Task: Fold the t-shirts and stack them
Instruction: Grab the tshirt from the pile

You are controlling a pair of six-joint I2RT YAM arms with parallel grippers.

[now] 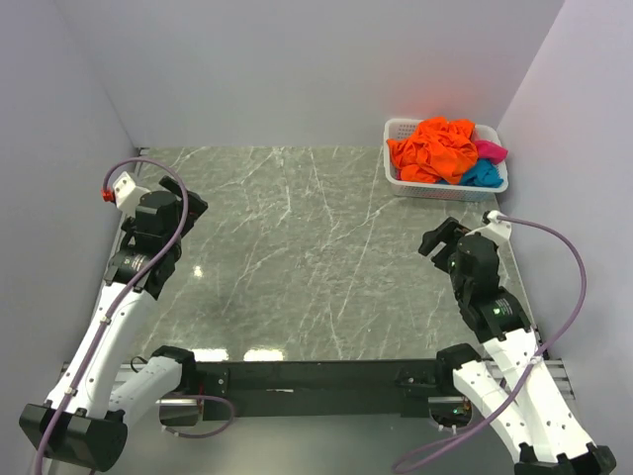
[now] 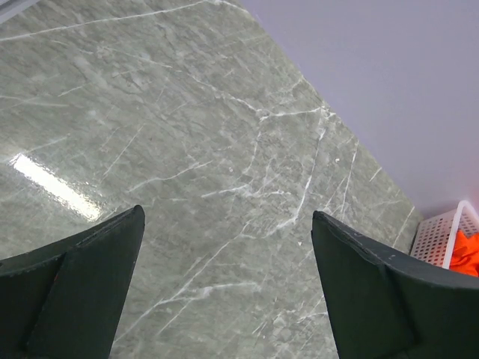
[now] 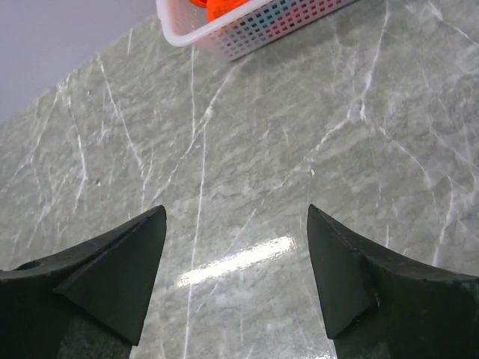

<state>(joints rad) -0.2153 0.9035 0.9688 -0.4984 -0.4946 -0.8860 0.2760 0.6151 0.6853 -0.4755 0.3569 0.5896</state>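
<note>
Marble table; t-shirts whole only overhead

- The left arm climbs from its base at the near edge and leans forward, elbow bent, with the wrist tipped downward.
- The left gripper stands wide open. Its two dark fingers are well apart with the tips aimed forward and down, and only open space lies between them.
- The right arm rises the same way and angles inward, its wrist also pitched down.
- The right gripper is spread open too. Its wedge-shaped fingers are apart and level with each other, gripping nothing.
</note>
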